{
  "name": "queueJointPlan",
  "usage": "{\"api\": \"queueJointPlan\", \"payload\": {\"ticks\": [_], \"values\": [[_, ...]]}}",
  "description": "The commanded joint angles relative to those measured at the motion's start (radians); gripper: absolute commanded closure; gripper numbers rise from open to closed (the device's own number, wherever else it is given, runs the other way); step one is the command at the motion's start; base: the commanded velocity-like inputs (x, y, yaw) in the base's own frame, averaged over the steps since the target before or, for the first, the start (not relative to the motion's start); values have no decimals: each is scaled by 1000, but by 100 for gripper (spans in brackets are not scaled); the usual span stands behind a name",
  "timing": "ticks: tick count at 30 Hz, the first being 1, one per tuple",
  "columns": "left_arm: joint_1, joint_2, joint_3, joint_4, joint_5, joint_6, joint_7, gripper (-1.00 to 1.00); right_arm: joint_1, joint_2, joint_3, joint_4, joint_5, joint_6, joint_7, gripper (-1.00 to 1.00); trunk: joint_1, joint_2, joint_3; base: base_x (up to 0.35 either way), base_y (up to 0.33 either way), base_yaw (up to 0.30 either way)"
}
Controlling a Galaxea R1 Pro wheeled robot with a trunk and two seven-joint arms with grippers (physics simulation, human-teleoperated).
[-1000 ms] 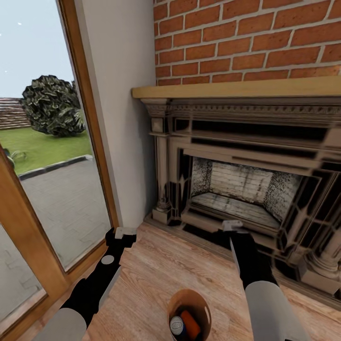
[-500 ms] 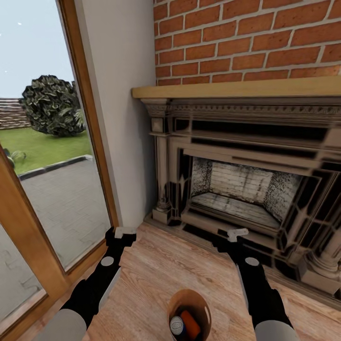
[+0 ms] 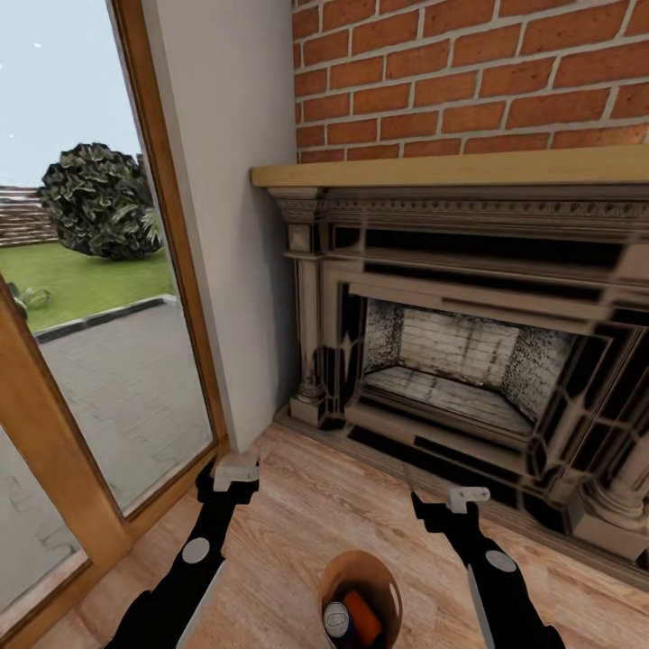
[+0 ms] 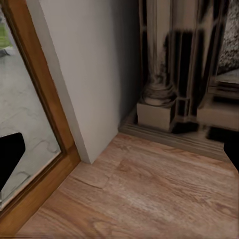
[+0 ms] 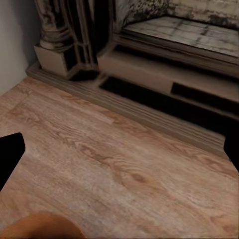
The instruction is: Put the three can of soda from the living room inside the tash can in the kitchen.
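Two cans lie in the trash can; both tools' fingers spread apart.

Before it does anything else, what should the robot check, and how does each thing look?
1. Left gripper empty: ok, fingers apart, nothing between.
2. Right gripper empty: ok, fingers apart.
3. Trash can upright on the wood floor: ok.
4. Cans inside: dark blue can and orange can ok; third can, cannot tell.
5. Bin in the kitchen: not ok, it stands by the fireplace.
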Motion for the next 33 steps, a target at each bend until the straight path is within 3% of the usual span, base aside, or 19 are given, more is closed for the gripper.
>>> {"api": "queueJointPlan", "payload": {"ticks": [1, 8, 9, 11, 17, 19, 25, 33], "values": [[15, 1, 0, -10, 0, -3, 9, -100, 5, 0, -1, -1, -5, 0, 0, -100, 0, 0, 0, 0, 0, 0], [179, 10, 1, -55, -2, -59, 43, -100, 58, -1, -20, -30, -31, -5, 3, -100, 0, 0, 0, 0, 0, 0], [254, 12, 3, -54, -3, -118, 48, -100, 109, -1, -24, -70, -40, -29, 4, -100, 0, 0, 0, 0, 0, 0], [280, 15, 4, -47, -3, -147, 49, -100, 137, 0, -24, -88, -42, -37, 4, -100, 0, 0, 0, 0, 0, 0], [318, 42, 5, -3, -2, -245, 50, -100, 193, 0, -24, -115, -45, -64, 4, -100, 0, 0, 0, 0, 0, 0], [336, 61, 6, 49, 0, -315, 52, -100, 245, 0, -28, -121, -48, -137, 4, -100, 0, 0, 0, 0, 0, 0], [363, 68, 9, 129, 6, -411, 52, -100, 333, 0, -30, -121, -53, -266, 2, -100, -19, 35, 16, 0, 0, 0], [399, 71, 12, 205, 8, -486, 51, -100, 373, -1, -32, -108, -72, -306, 3, -100, -50, 91, 41, 0, 0, 0]]}}
